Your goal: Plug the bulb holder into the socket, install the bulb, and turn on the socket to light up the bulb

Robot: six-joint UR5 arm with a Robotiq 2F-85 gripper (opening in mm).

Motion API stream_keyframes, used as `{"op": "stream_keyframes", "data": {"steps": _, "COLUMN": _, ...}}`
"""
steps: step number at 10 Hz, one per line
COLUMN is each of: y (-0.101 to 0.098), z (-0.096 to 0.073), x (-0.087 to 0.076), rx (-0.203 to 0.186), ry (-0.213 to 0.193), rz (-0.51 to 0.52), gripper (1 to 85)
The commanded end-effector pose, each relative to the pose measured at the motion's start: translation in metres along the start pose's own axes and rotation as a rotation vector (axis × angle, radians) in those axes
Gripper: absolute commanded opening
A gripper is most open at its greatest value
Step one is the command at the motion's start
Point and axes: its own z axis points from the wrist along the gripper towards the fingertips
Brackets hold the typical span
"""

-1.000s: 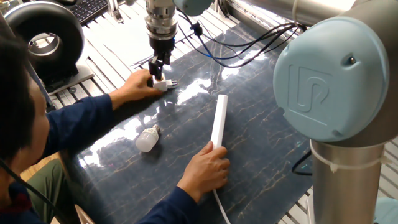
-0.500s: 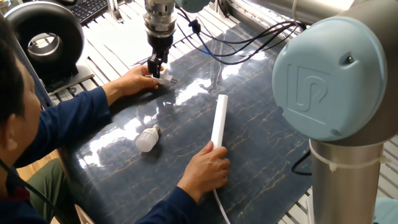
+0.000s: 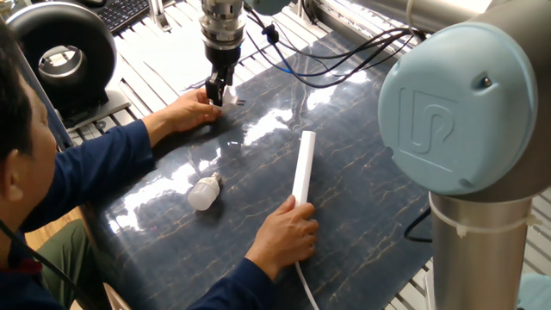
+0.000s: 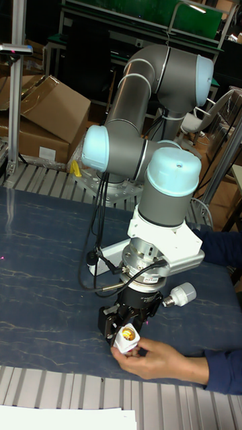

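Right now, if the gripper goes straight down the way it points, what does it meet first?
Probably the dark table mat just below: the gripper points down, closed on the bulb holder. The person's hand lies close beside; depth is unclear.

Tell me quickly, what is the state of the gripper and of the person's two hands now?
Gripper: shut on the bulb holder.
One hand: at the gripper, touching the bulb holder.
Other hand: resting on the socket end.

A robotics lab: UR5 arm (image 4: 144,101) on a metal-railed bench, cardboard boxes (image 4: 50,111) and cables behind.
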Motion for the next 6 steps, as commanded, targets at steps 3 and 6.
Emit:
{"op": "stream_keyframes", "data": {"steps": 3, "y": -0.0031, "z": -0.0041, "x": 0.0005, "rx": 0.007, "ry": -0.005, "rz": 0.006, "gripper": 59.0}}
{"op": "stream_keyframes", "data": {"steps": 6, "y": -0.0024, "z": -0.0041, "x": 0.0005, "rx": 0.007, "ry": -0.005, "rz": 0.018, "gripper": 54.0}}
